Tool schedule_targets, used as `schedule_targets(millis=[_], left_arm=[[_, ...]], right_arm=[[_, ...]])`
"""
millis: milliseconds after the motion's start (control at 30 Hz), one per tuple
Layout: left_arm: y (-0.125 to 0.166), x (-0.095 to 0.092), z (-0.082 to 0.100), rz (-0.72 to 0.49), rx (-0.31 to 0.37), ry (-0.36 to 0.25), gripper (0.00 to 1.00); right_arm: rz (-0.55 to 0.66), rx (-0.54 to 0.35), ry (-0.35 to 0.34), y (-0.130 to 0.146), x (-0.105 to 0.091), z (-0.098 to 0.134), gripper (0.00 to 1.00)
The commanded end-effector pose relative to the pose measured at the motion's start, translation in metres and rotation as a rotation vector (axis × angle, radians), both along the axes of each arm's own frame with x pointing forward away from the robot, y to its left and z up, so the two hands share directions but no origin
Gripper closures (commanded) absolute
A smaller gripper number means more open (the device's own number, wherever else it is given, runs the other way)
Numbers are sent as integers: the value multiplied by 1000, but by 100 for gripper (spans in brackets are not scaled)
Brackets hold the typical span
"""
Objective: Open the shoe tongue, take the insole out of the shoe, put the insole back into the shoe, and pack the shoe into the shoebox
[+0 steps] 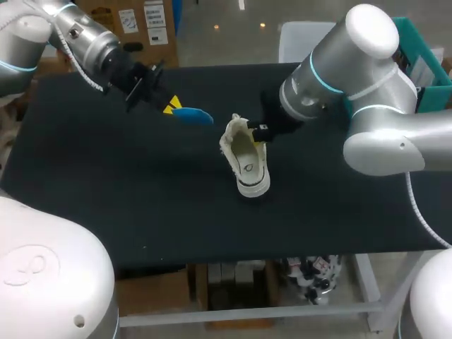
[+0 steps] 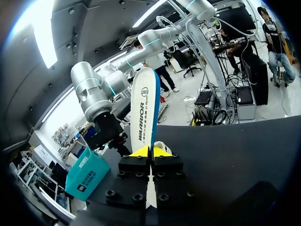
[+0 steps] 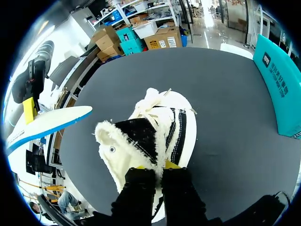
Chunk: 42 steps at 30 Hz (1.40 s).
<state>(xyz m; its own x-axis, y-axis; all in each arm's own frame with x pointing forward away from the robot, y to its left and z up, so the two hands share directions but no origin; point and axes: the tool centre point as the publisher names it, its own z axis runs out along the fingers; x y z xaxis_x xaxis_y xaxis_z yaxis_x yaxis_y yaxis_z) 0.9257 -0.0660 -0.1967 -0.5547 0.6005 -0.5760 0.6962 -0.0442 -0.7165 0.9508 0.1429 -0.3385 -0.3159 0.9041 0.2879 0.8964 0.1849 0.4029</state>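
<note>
Items counted: one shoe, one insole, one box, two arms, two pincers.

1. Shoe (image 1: 246,161): white, with a dark band around the sole. It stands on the black tabletop (image 1: 141,198) near the middle, toe pointing to the far edge. The opening faces up and shows a pale interior with a fleecy lining. The insole is not inside it.

2. Insole (image 1: 192,115): blue on one face, white with print on the other. It is out of the shoe and lifted off the tabletop, to the left of the shoe and apart from it. Your left pincer (image 1: 171,106) is clenched on one end of it. In the left wrist view both yellow tips press its two faces and the rest stands out ahead of the fingers.

3. Your right pincer (image 1: 258,138) is clenched on the shoe's fleecy rim at the side of the opening. In the right wrist view the two tips sit close together with white lining nipped between them. You cannot tell from these views whether that piece is tongue or collar.

4. Box (image 1: 418,60): teal, at the far right of the tabletop, partly hidden behind your right arm (image 1: 367,78), well apart from the shoe. You cannot tell whether its lid is on.

5. Your left arm (image 1: 78,35) enters from the far left corner.
</note>
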Motion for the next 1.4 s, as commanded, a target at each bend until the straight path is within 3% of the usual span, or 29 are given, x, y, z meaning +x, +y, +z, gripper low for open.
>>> schedule_targets(millis=[33,133,167,200,433,567,733,900,1200,1267,1333,1400], left_arm=[[3,3,-3,-3,-2,7,100],[5,4,-4,0,-4,11,100],[4,3,-4,0,-4,11,100],[4,3,-5,-1,-5,12,100],[-5,-8,1,-19,7,-7,100],[-13,-17,5,-34,8,-27,100],[-22,-27,7,-60,-5,-38,100],[-27,-36,7,-117,-37,-12,100],[-51,-59,0,-172,-20,-93,100],[-55,-61,-3,-187,-34,-120,100],[-60,-63,-7,-208,-46,-162,100],[-66,-66,-9,-202,-32,-211,100]], right_arm=[[-45,42,-85,2,-4,-7,100],[-59,57,-88,1,-5,-11,100],[-58,57,-87,0,-6,-12,77],[-59,59,-86,0,-6,-12,0],[-43,30,-126,-8,-19,12,0],[-34,61,-152,-21,-27,33,0],[42,114,-85,-35,-35,54,0],[42,114,-85,-35,-35,54,0],[42,114,-85,-35,-35,54,0],[-45,80,7,-35,-30,52,0],[-148,113,128,-37,-31,55,0],[-336,251,306,-49,-32,60,0]])
